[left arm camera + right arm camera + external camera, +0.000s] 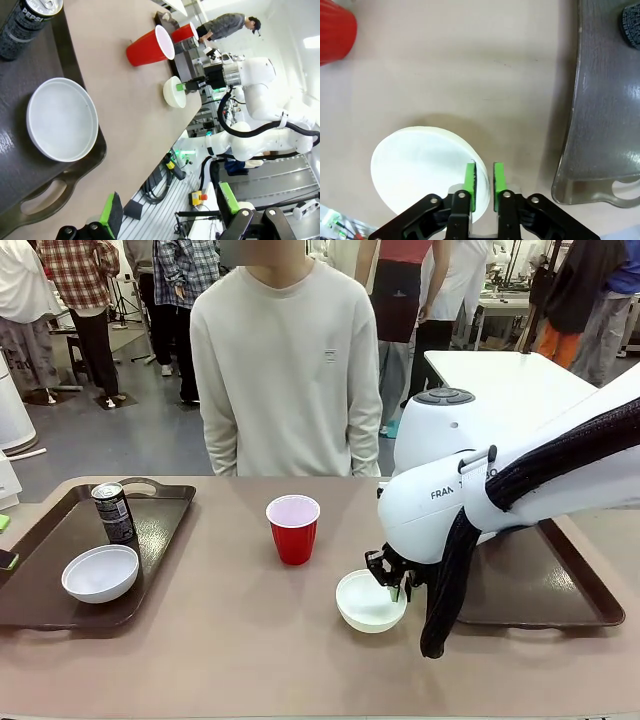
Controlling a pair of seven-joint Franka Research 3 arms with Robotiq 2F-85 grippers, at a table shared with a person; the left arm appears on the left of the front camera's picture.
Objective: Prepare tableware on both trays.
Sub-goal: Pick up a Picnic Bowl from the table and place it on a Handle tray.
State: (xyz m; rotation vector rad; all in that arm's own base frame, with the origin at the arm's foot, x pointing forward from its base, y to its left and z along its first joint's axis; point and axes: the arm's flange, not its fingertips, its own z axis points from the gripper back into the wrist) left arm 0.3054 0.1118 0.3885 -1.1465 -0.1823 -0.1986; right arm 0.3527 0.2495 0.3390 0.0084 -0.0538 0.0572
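Note:
On the bare table a white bowl (366,602) (420,170) (173,92) sits beside the right tray (525,585) (605,125). My right gripper (397,585) (484,185) (186,86) is closing on its rim, one green pad inside the bowl and one outside. A red cup (293,528) (150,47) (332,30) stands mid-table. The left tray (160,530) (20,165) holds another white bowl (100,573) (62,120) and a dark can (113,512) (25,20). Above that tray's near handle hangs my left gripper (170,210), open. A second red cup (182,32) stands farther off.
A person in a cream sweater (285,360) stands at the table's far edge with both hands down. My right arm (500,490) covers much of the right tray. A dark round thing (632,17) stands on that tray. Bare tabletop lies between the trays.

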